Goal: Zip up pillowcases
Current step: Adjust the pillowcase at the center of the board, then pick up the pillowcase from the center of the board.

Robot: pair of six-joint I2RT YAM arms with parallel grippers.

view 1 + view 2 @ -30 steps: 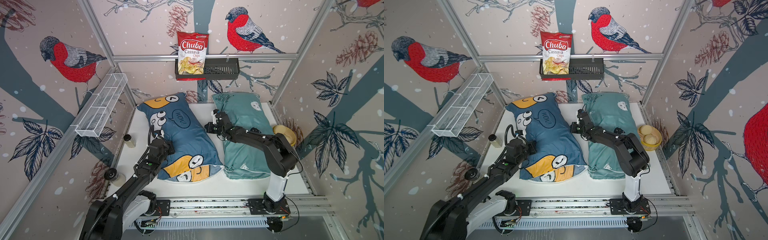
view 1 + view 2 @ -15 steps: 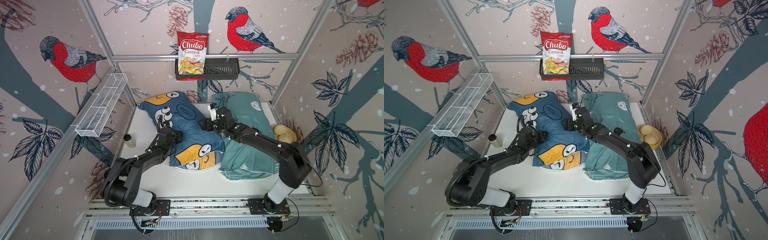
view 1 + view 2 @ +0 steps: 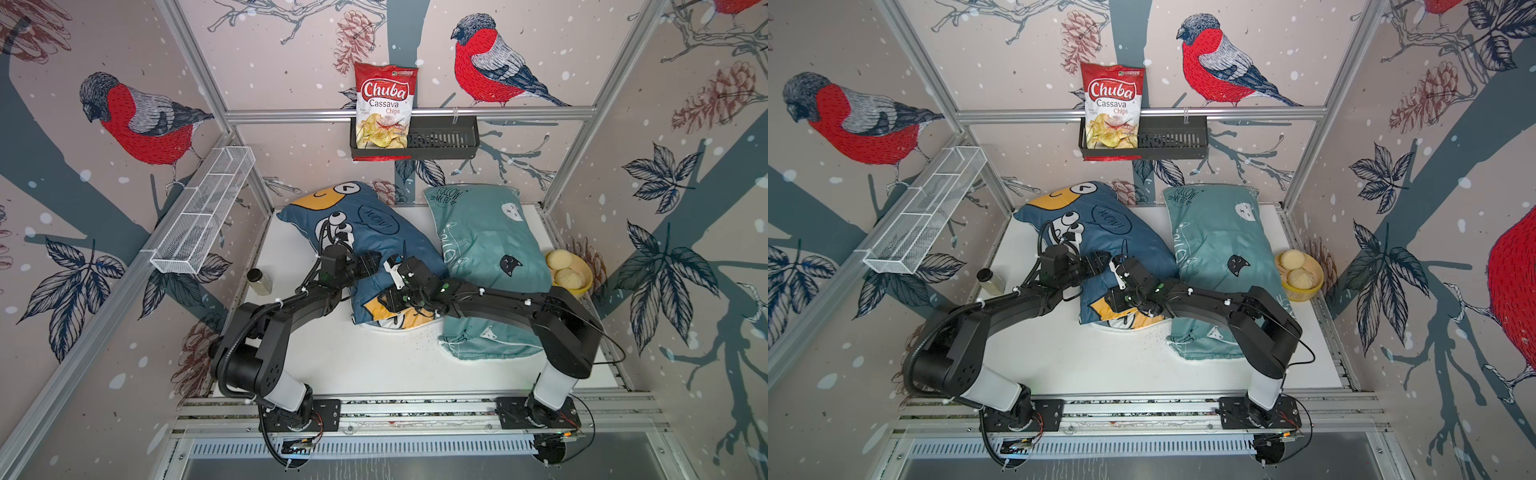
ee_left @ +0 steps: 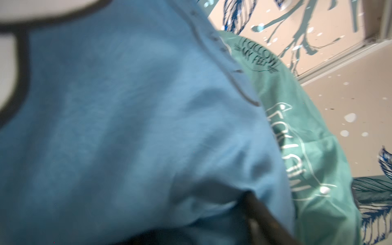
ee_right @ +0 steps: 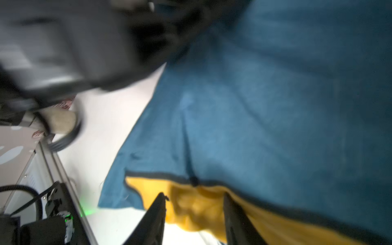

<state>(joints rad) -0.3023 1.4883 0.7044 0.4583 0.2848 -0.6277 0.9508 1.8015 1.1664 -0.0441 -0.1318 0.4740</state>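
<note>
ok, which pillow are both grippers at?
The dark blue pillow with the WOW! bubble: the left gripper and right gripper are both over it. The teal pillow beside it has no gripper on it.

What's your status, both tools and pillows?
Right tool open at yellow end of blue pillow. Left tool over same pillow, jaws unclear. Right arm crosses teal pillow.

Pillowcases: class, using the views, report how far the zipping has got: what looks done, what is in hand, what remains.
Done: nothing can be confirmed closed. In hand: the left end effector and right end effector are both at the dark blue pillowcase, the right's jaws apart by its yellow patch. Remaining: the teal pillowcase, no end effector on it.
</note>
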